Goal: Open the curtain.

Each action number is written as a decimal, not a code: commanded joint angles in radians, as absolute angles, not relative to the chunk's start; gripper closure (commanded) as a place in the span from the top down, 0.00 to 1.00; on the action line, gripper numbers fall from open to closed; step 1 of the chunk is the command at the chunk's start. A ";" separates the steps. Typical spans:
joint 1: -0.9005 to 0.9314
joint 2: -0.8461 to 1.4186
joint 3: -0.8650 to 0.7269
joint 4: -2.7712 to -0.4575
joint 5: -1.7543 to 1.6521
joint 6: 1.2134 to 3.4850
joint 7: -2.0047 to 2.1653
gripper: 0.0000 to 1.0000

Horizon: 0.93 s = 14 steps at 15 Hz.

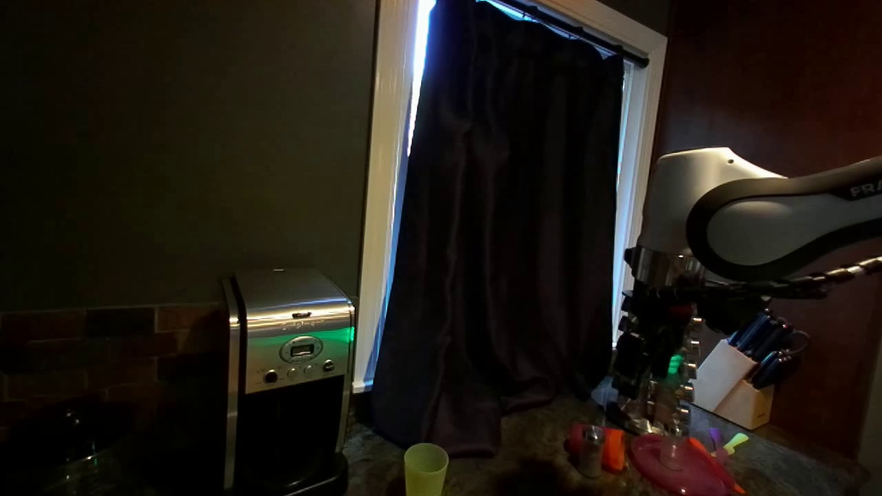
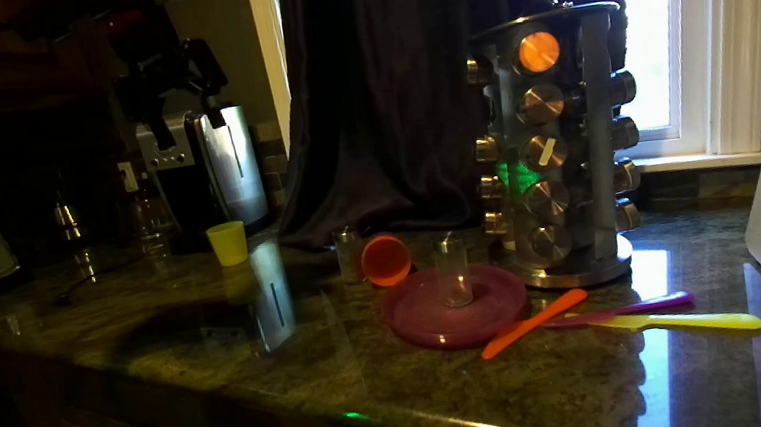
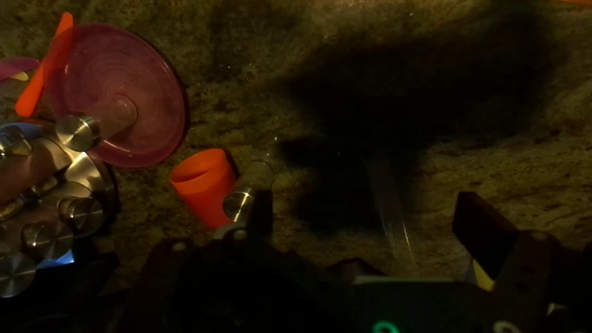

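Observation:
The curtain [image 1: 510, 241] is a tall dark drape with vertical folds hanging from a rod. It covers most of the window, with strips of daylight at its sides. Its lower hem rests on the counter. In an exterior view the curtain [image 2: 379, 94] hangs behind the spice rack, with bright glass to its right. My gripper [image 2: 189, 125] is in the air above the counter, pointing down, apart from the curtain. In the wrist view the fingers [image 3: 365, 201] are wide apart with nothing between them, above the dark counter.
A spice rack [image 2: 550, 145] stands before the curtain's right part. A pink plate [image 2: 456, 326] with a glass jar, an orange cup [image 2: 386, 261] and another jar [image 2: 349, 259] are nearby. A coffee maker [image 1: 296, 344], yellow cup [image 1: 425, 468] and knife block [image 1: 730, 382] also stand here.

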<state>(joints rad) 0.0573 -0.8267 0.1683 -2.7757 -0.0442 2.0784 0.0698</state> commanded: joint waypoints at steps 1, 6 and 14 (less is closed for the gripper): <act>0.070 -0.825 0.157 -2.774 -0.055 2.075 0.079 1.00; 0.028 -0.804 0.089 -2.737 -0.071 2.125 0.040 1.00; -0.041 -0.731 -0.161 -2.594 -0.117 2.340 -0.249 1.00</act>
